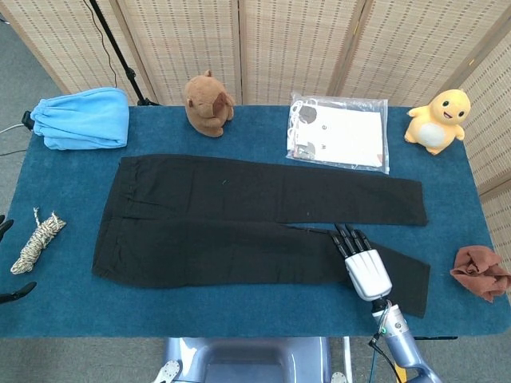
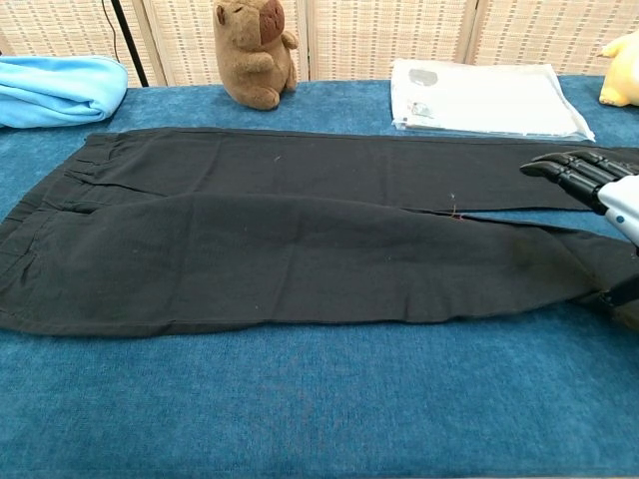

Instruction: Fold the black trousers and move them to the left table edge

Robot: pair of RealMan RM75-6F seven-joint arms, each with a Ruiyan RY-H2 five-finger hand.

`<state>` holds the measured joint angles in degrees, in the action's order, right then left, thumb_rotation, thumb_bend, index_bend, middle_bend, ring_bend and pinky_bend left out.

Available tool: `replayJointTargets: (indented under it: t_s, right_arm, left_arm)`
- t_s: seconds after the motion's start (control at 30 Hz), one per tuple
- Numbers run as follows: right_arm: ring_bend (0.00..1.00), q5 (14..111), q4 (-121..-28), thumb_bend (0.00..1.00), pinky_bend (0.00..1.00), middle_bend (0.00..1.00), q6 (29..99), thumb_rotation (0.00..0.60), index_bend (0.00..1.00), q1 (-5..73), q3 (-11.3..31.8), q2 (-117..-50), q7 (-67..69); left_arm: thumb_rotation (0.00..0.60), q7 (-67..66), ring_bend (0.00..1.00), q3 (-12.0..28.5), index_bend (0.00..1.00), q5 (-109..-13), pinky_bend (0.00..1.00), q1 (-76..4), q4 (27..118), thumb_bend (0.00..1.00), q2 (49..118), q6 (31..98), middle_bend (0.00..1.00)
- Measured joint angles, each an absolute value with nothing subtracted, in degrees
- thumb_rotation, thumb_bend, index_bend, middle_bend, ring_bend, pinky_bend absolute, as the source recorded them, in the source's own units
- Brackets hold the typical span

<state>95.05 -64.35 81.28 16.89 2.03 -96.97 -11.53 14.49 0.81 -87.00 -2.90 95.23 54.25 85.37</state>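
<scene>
Right robot hand (image 1: 364, 265) is lying over the lower end of the near leg of the black trousers (image 1: 239, 215), fingers (image 2: 571, 170) stretched out side by side and holding nothing; whether it is pressing the cloth I cannot tell; the left robot hand (image 1: 8, 263) is barely showing at the desk's left edge, its state unclear; the trousers are lying flat and unfolded across the blue desk (image 1: 239, 319); folding looks only begun, so the next move is probably calling for a grip on that hem.
</scene>
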Motion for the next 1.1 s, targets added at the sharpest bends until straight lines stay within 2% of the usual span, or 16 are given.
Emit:
replayJointTargets:
  t_s: [0.07,0.13,0.23,0.4,0.53,0.63,0.77,0.83,0.97,1.1]
  right_arm:
    - [0.28,95.5,-64.0,0.1,0.49,0.32,81.7,0.6,0.31,16.7,1.7,-97.0,-10.6]
    - [0.36,96.5,-63.6,0.15,0.57,0.4,82.6,0.6,0.38,16.5,0.9,-96.8,-9.0]
    - [0.45,97.8,-62.3,0.25,0.64,0.49,84.0,0.6,0.47,16.2,-0.3,-96.7,-6.7]
    - [0.51,99.3,-59.2,0.35,0.69,0.57,85.8,0.6,0.56,15.9,-1.5,-97.3,-3.6]
    - [0.54,100.0,-57.3,0.6,0.72,0.59,87.0,0.6,0.6,15.9,-1.7,-97.9,-1.8]
    - [0.54,100.3,-55.6,0.7,0.72,0.6,87.8,0.6,0.6,16.1,-1.7,-98.5,-0.3]
    - [0.54,100.4,-54.7,0.7,0.72,0.6,88.1,0.6,0.6,16.2,-1.7,-98.9,0.5]
    - [0.54,100.3,-54.7,0.7,0.72,0.6,88.0,0.6,0.6,16.3,-1.8,-98.9,0.7]
    - [0.54,100.3,-55.0,0.7,0.72,0.6,88.1,0.6,0.6,16.4,-1.8,-98.8,0.7]
    - [0.54,100.5,-55.8,0.7,0.72,0.6,88.4,0.6,0.6,16.4,-1.9,-98.6,0.4]
  left_arm:
    - [0.6,14.3,0.0,0.7,0.0,-87.2,0.0,-3.0,95.3,0.0,54.3,85.3,0.0]
    - [0.6,14.1,0.0,0.6,0.0,-87.5,0.0,-3.0,95.3,0.0,54.3,85.2,0.0]
    - [0.6,14.2,0.0,0.4,0.0,-88.4,0.0,-3.2,95.2,0.0,54.4,85.1,0.0]
    - [0.6,14.7,0.0,-0.1,0.0,-90.9,0.0,-3.4,94.2,0.0,55.3,85.7,0.0]
    - [0.6,13.9,0.0,-0.6,0.0,-92.4,0.0,-3.7,91.7,0.0,56.9,86.0,0.0]
    - [0.6,13.9,0.0,-0.9,0.0,-93.7,0.05,-4.0,88.7,0.0,58.6,86.1,0.0]
    - [0.6,13.4,0.01,-0.8,0.0,-95.3,0.17,-4.7,84.1,0.0,61.9,86.7,0.0]
    - [0.6,13.1,0.05,-0.8,0.02,-96.1,0.21,-5.2,82.1,0.0,63.1,86.7,0.0]
    - [0.6,12.6,0.13,-1.4,0.1,-98.4,0.25,-6.7,77.1,0.0,65.8,85.9,0.01]
    - [0.6,12.4,0.14,-2.6,0.11,-101.2,0.26,-8.5,71.8,0.0,68.3,84.5,0.02]
